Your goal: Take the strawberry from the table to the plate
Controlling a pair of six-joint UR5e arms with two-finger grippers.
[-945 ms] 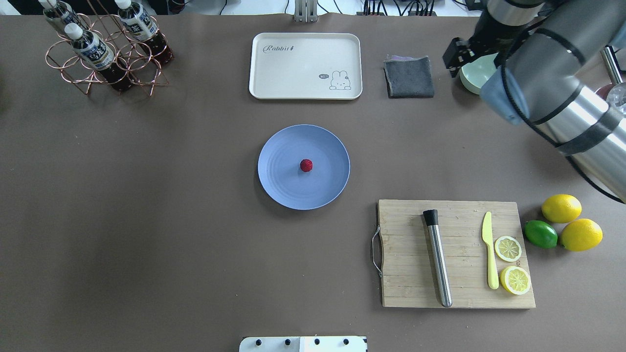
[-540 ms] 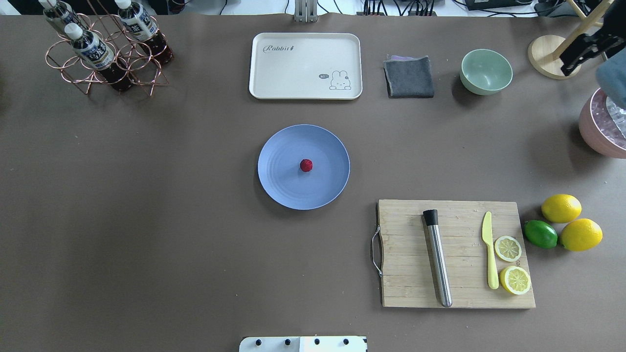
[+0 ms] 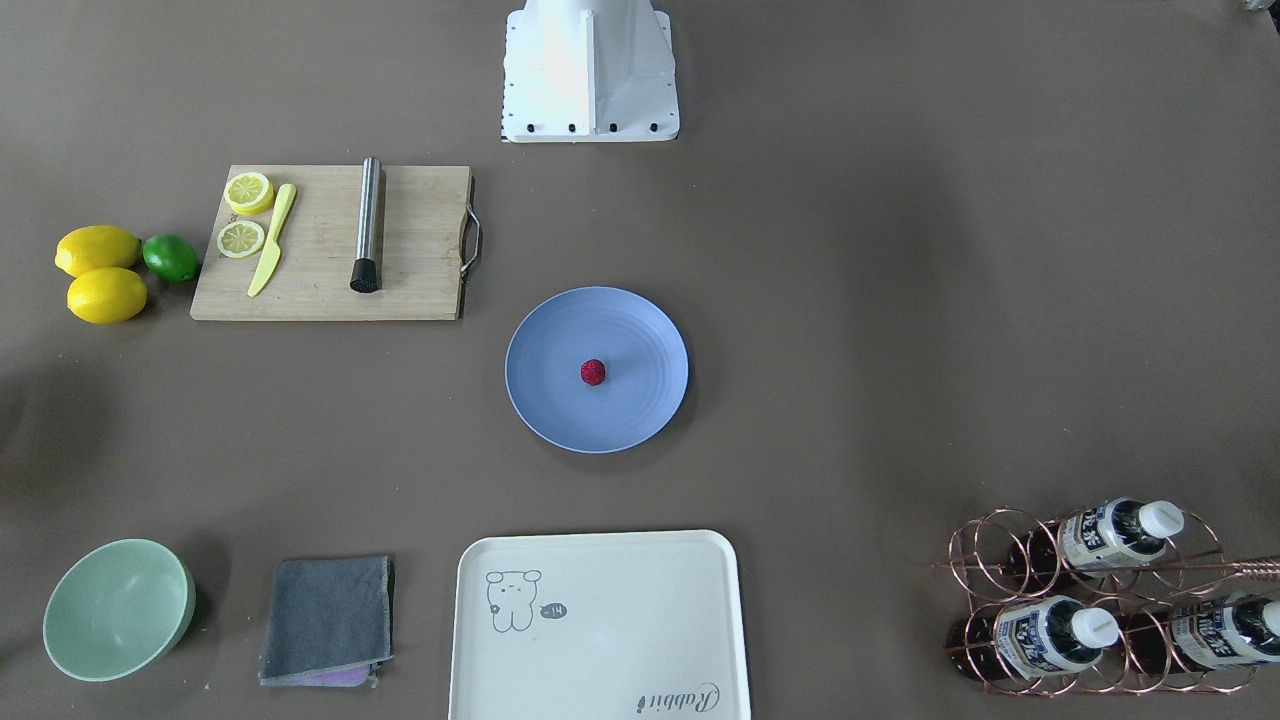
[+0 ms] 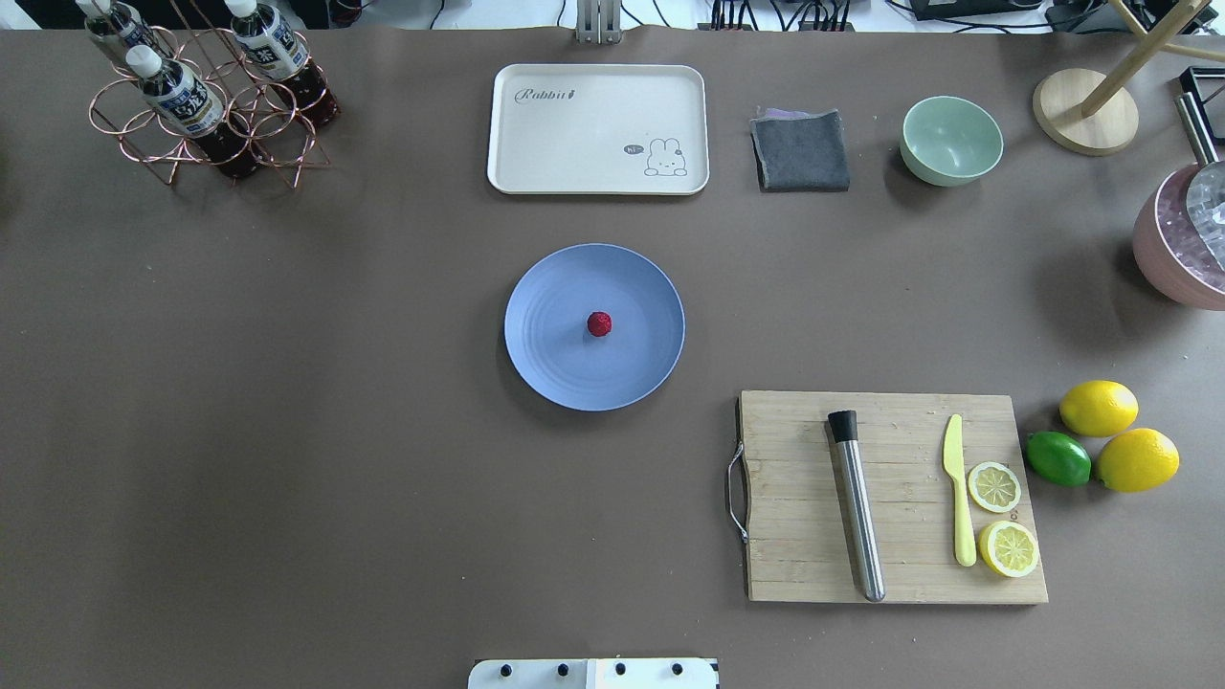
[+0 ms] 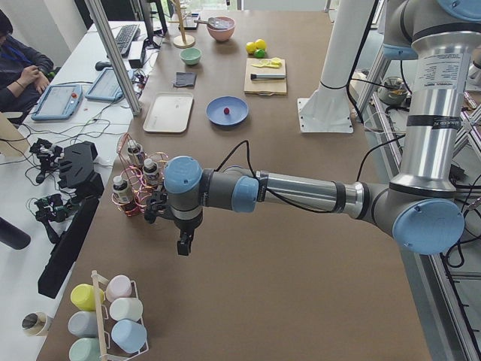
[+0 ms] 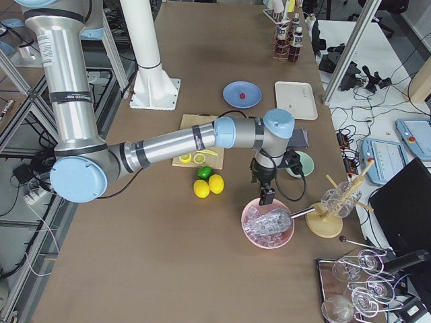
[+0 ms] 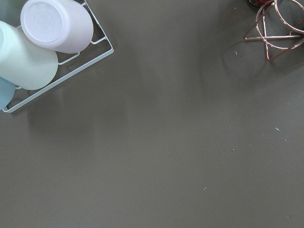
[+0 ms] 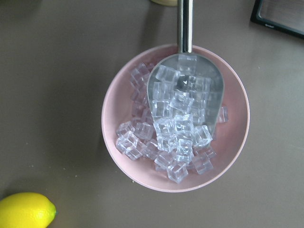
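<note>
The small dark-red strawberry (image 4: pixel 599 323) (image 3: pixel 593 372) lies in the middle of the round blue plate (image 4: pixel 555 373) (image 3: pixel 555 410), which rests mid-table (image 4: pixel 287 383). Neither gripper appears in the overhead or front views. In the left side view my left gripper (image 5: pixel 183 244) hangs over bare table near the bottle rack, far from the plate (image 5: pixel 237 116). In the right side view my right gripper (image 6: pixel 267 196) hovers just above a pink bowl of ice, also far from the plate (image 6: pixel 232 87). I cannot tell whether either gripper is open or shut.
A cream tray (image 4: pixel 598 129), grey cloth (image 4: pixel 800 151) and green bowl (image 4: pixel 951 140) line the far side. The cutting board (image 4: pixel 794 536) with muddler, knife and lemon slices sits front right, beside lemons (image 4: pixel 1099 408). Pink ice bowl (image 8: pixel 118 118), bottle rack (image 4: pixel 206 105), cup rack (image 7: pixel 47 42).
My right arm swung from over the green bowl toward the right and has left the overhead view. The strawberry and plate stayed put.
</note>
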